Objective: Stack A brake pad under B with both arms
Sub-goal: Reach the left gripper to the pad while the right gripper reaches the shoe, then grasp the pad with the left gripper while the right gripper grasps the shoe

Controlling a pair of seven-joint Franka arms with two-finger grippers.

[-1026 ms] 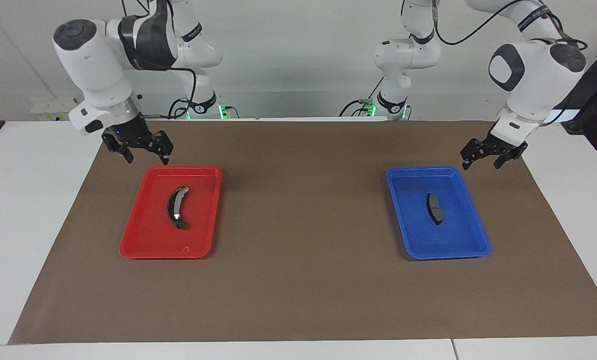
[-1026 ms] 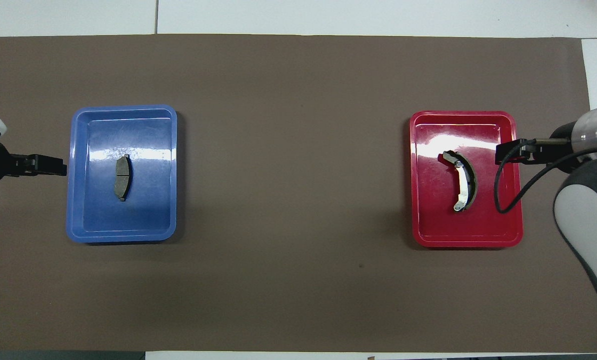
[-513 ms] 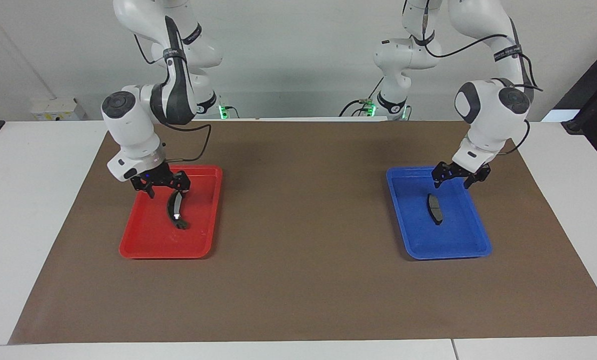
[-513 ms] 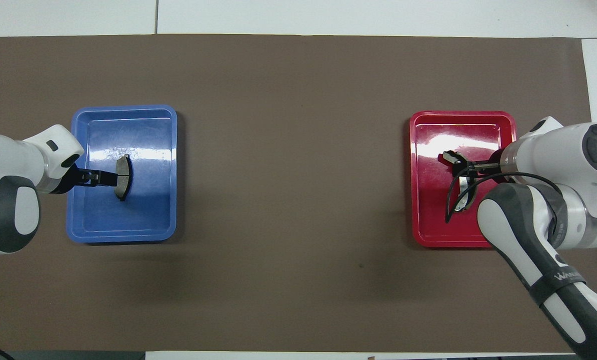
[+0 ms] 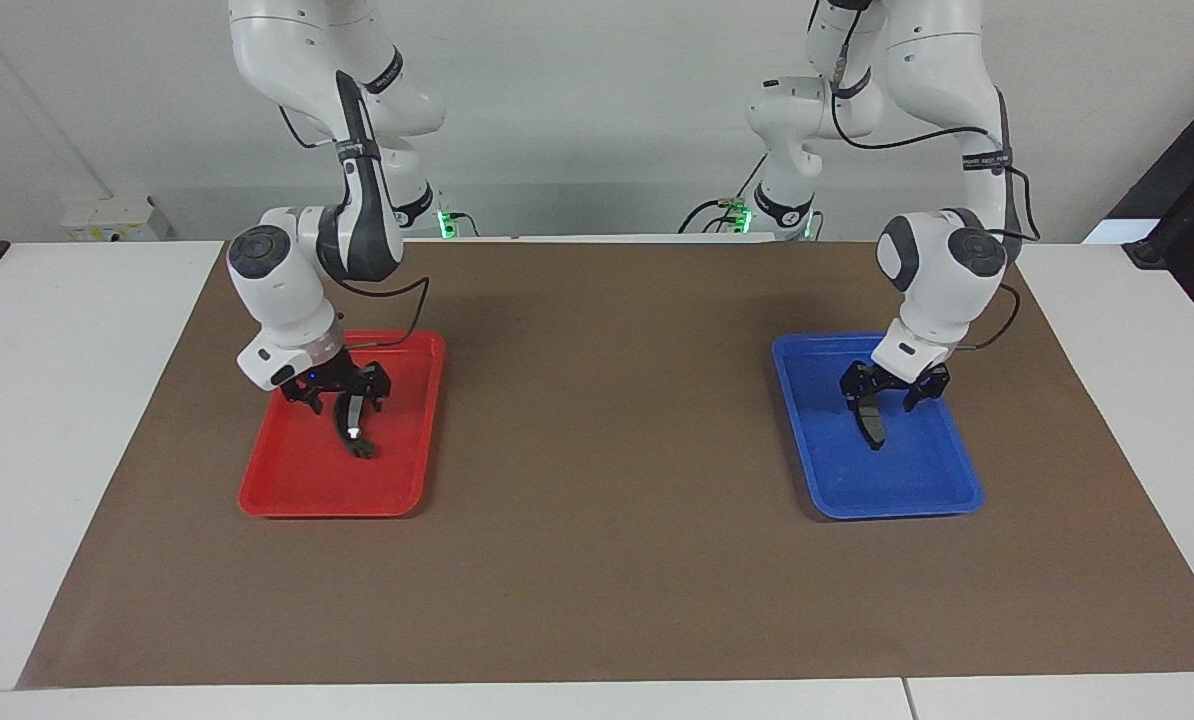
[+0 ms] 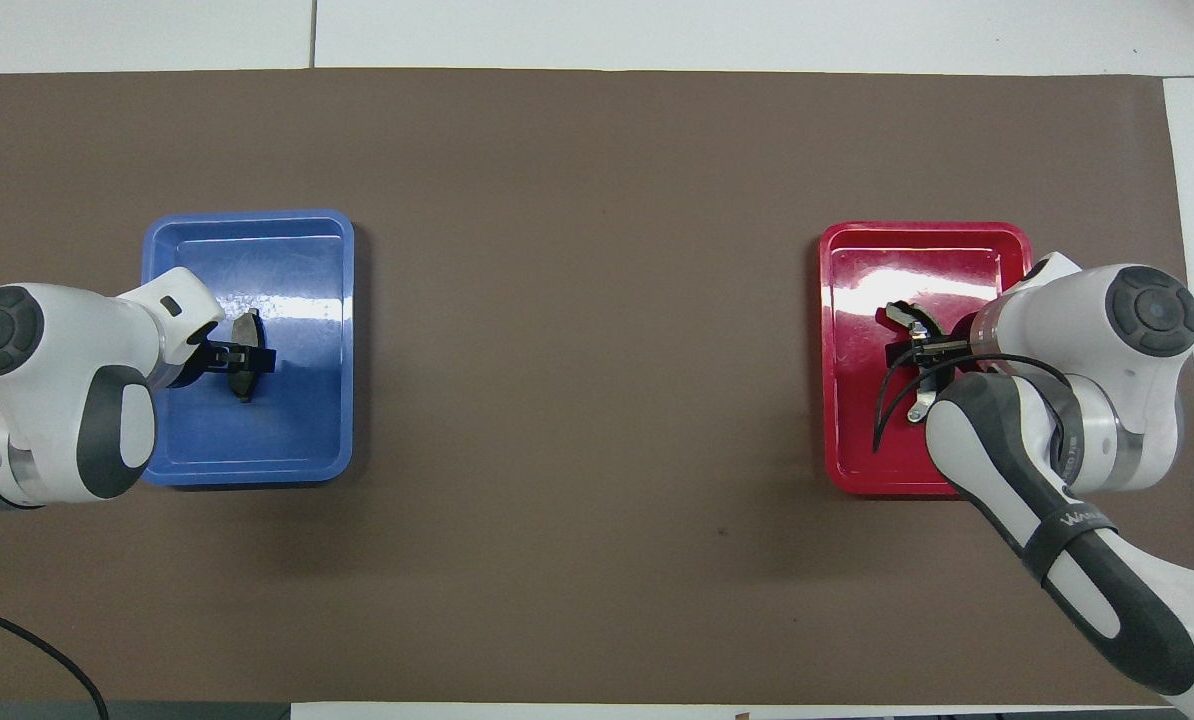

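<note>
The small dark-grey A brake pad lies in the blue tray toward the left arm's end of the table. My left gripper is down over the pad's middle, open, with a finger on each side of it. The curved crescent B, with its silver band, lies in the red tray toward the right arm's end. Low over B's upper half, my right gripper stands open and straddles it. I cannot tell whether either gripper touches its piece.
A brown mat covers the table between the two trays. Both trays lie flat on it, well apart. The right arm's black cable loops over the red tray.
Both arms have swung in from outside the trays and come down, the left gripper onto the A brake pad, the right onto B. Neither piece has moved.
</note>
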